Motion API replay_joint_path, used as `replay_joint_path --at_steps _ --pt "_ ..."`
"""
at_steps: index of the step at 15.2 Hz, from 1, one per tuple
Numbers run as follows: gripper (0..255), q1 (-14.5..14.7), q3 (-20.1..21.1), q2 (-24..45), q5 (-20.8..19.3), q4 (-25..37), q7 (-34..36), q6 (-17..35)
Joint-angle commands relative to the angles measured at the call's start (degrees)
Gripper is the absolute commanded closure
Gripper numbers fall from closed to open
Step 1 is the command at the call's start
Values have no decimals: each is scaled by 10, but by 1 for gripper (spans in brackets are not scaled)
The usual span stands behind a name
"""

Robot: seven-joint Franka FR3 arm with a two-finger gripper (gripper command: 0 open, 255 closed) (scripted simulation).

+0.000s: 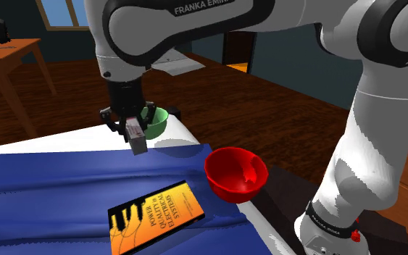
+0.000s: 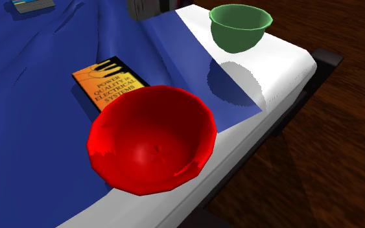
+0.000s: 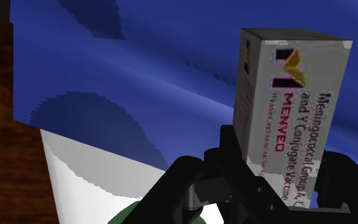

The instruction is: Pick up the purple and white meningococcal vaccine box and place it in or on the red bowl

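The all-black 2-finger gripper (image 1: 132, 132) clamps the grey-white rectangular vaccine box (image 3: 292, 102), purple-lettered, raised clear of the blue cloth (image 1: 50, 181), so that it can probably travel toward 4 o'clock in the shoulder view to the round red bowl (image 1: 236, 174) without dragging.

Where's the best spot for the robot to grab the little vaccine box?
Near one end, coming from above, with a finger on each of two opposite flat sides. The vaccine box is long and slim with straight sides, so it fits between the fingers. The gripper holds it that way, hanging over the blue cloth.
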Motion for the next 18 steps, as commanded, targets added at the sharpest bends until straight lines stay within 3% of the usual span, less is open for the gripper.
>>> replay_joint_path --at_steps 1,5,11,18 --pt "255 0 0 -1 1 15 0 -16" --pt "255 1 1 0 1 43 0 -44" --pt "255 -17 -12 -162 77 -130 -47 -15" --pt "255 3 -47 -338 141 -287 -94 -25"
